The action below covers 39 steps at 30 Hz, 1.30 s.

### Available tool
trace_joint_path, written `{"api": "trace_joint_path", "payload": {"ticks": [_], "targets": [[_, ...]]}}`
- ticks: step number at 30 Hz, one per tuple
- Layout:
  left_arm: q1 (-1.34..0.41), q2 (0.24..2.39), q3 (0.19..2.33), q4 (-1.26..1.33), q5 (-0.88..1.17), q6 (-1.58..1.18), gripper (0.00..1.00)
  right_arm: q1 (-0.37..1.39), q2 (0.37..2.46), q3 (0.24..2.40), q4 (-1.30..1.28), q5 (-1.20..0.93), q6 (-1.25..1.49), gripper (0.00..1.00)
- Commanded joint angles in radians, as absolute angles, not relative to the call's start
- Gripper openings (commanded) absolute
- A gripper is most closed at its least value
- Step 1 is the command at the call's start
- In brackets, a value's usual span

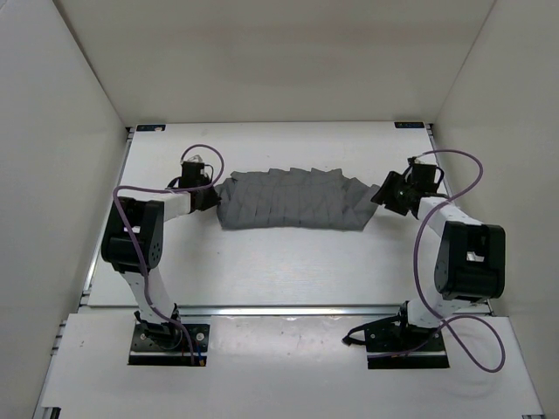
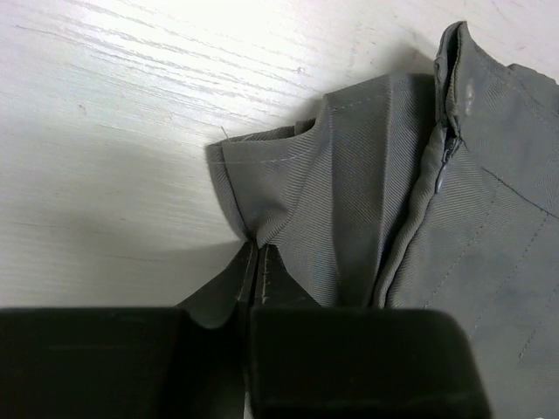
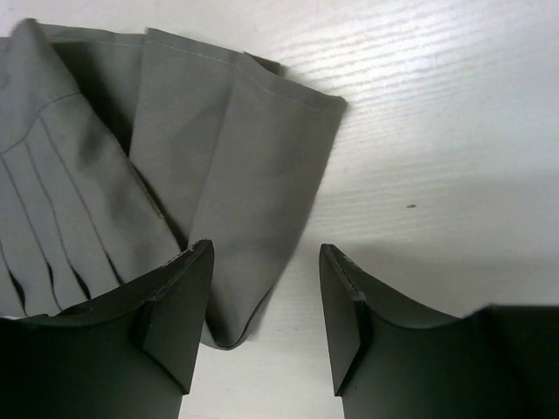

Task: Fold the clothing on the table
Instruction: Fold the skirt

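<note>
No text, label or number is legible.

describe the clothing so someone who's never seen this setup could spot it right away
On the white table, look at the middle strip between the two black grippers. The clothing lies there: a mid-grey pleated skirt, its left end pinched by the left gripper, the right gripper open at its other end. It is the only soft, wrinkled grey thing.

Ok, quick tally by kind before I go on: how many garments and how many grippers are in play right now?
Grey pleated skirt: 1
Black grippers: 2 (left gripper pinched shut on a fold at the skirt's edge; right gripper open over the opposite end)
Total: 3
</note>
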<state>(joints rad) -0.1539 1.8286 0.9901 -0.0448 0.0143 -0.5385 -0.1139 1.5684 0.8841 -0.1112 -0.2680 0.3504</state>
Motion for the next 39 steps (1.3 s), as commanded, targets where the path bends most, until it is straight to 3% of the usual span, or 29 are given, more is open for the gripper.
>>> {"api": "trace_joint_path", "payload": {"ticks": [1, 10, 11, 15, 22, 27, 32, 39], "targets": [[-0.164, 1.833, 1.002, -0.055, 0.051, -0.528, 0.06, -0.124, 1.612, 0.888, -0.083, -0.270, 0.374, 0.49], [-0.164, 1.806, 0.968, -0.038, 0.086, -0.535, 0.01, -0.103, 1.773, 0.977, -0.072, -0.278, 0.387, 0.45], [-0.160, 1.804, 0.966, -0.035, 0.095, -0.532, 0.00, -0.098, 1.784, 0.988, -0.086, -0.281, 0.391, 0.42], [-0.163, 1.793, 0.948, -0.025, 0.104, -0.534, 0.00, -0.097, 1.809, 1.019, -0.095, -0.291, 0.391, 0.00], [-0.219, 1.755, 0.922, -0.037, 0.146, -0.532, 0.00, -0.185, 1.683, 0.997, -0.167, -0.337, 0.357, 0.01], [-0.357, 1.669, 0.828, 0.075, 0.126, -0.607, 0.00, -0.203, 1.543, 1.049, -0.259, -0.360, 0.293, 0.00], [-0.396, 1.624, 0.746, 0.130, 0.115, -0.675, 0.00, -0.094, 1.490, 1.126, -0.293, -0.460, 0.293, 0.00], [-0.351, 1.548, 0.657, 0.141, 0.087, -0.696, 0.00, 0.253, 1.427, 1.065, -0.082, -0.546, 0.370, 0.00]]}}
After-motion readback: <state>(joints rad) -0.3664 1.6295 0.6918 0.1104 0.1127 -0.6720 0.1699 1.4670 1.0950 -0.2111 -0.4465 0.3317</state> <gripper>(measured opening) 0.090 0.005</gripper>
